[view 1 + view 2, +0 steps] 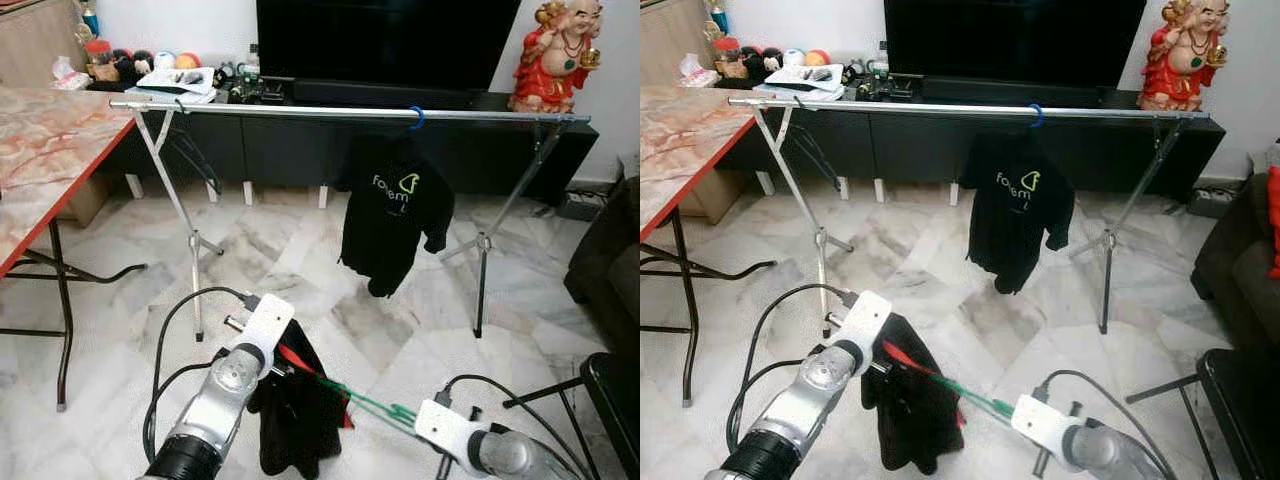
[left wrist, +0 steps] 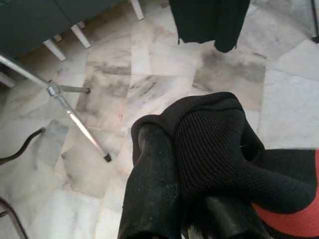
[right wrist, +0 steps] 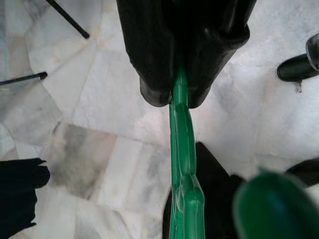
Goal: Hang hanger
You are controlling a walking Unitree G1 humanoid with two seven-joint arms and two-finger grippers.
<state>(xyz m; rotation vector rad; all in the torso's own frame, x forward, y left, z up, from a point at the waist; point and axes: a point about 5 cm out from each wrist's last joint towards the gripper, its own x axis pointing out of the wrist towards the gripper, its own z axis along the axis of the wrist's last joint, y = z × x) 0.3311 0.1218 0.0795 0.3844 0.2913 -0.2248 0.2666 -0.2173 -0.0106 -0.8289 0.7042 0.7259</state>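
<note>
Right gripper (image 3: 179,94) clamps our green hanger (image 1: 372,405); left gripper (image 2: 174,164) seems clenched on the black garment (image 1: 300,410). Both are raised, well short of the rail (image 1: 330,112). Hanging remains.

Glossy green plastic hanger (image 3: 180,149), matt black knit garment (image 2: 219,144), polished marble floor (image 1: 300,260).

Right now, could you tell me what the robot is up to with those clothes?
The robot stands before a clothes rail where one black shirt already hangs by a blue hook. It holds a second dark garment on a green hanger high over the marble floor: the right gripper is closed on the hanger, and the left gripper grips the fabric. The garment is not yet on the rail.
</note>
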